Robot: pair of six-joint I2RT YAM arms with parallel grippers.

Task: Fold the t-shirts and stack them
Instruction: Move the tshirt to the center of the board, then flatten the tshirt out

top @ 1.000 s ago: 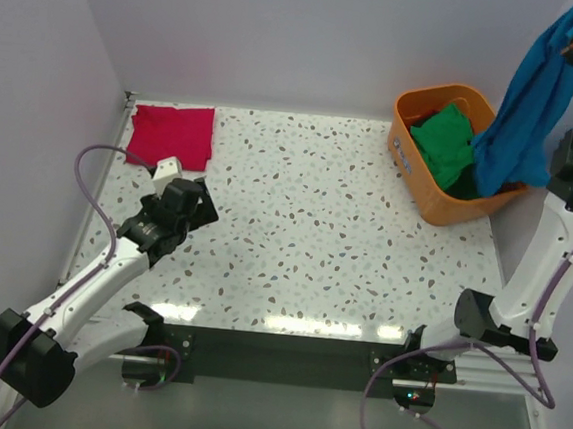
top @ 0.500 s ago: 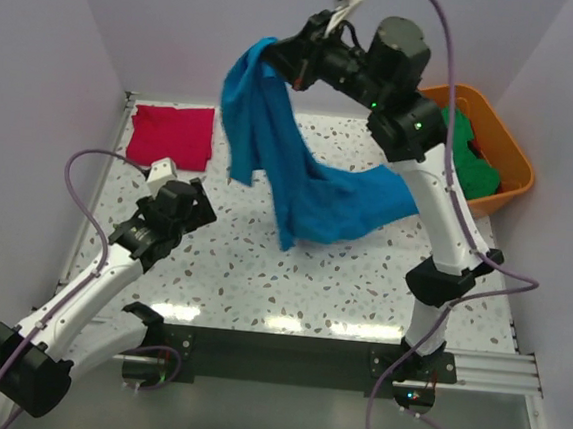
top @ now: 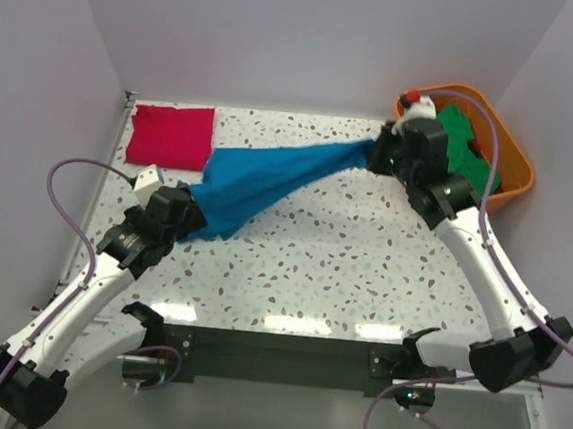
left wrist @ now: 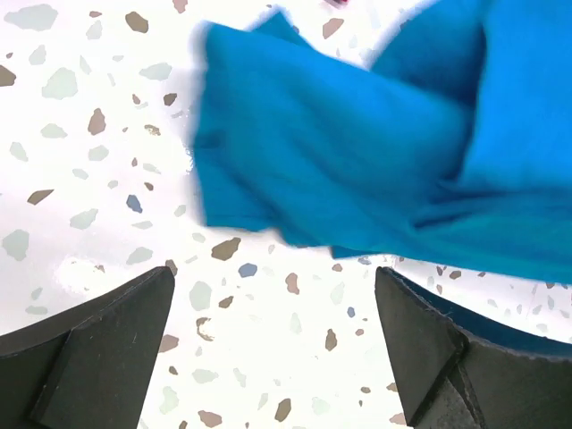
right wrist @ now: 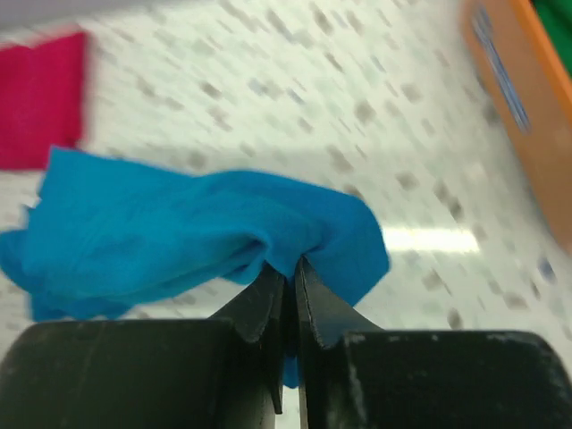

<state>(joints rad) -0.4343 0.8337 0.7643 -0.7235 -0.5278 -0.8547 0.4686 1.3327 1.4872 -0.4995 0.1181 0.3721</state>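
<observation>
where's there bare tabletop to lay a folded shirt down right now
Biggest bare patch: the table front-centre, bordered by the blue t-shirt, the right arm and the near edge. A narrower bare strip runs along the back wall between the red t-shirt and the orange bin. Crowded: the left side, where the left end effector sits by both shirts.

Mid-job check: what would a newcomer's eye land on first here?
The bright blue t-shirt stands out, stretched as a long diagonal band across the table. Its far-right end is pinched in the right pincer and its other end lies before the open left pincer. Next come the folded red t-shirt in the far-left corner and the orange bin of green t-shirts at far right.
</observation>
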